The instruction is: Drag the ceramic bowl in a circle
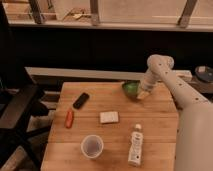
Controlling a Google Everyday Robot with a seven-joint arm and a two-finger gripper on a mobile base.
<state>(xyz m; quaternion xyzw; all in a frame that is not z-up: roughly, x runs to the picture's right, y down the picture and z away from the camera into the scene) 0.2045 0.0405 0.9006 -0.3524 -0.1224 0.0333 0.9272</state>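
Bowl [130,89]: round, shallow, glossy green ceramic, near the far right of the tabletop [156,126]. At the bowl's right rim the gripper [143,94] is clenched, apparently pinching the wall.

For the circle: keep the base up off the wood, and curve inward, because the far edge is close. Glaze looks slick, so the pinch may slip.

Tabletop is smooth wooden planks. White block [109,117], dark phone [81,100] and translucent cup [92,146] all lie well apart.
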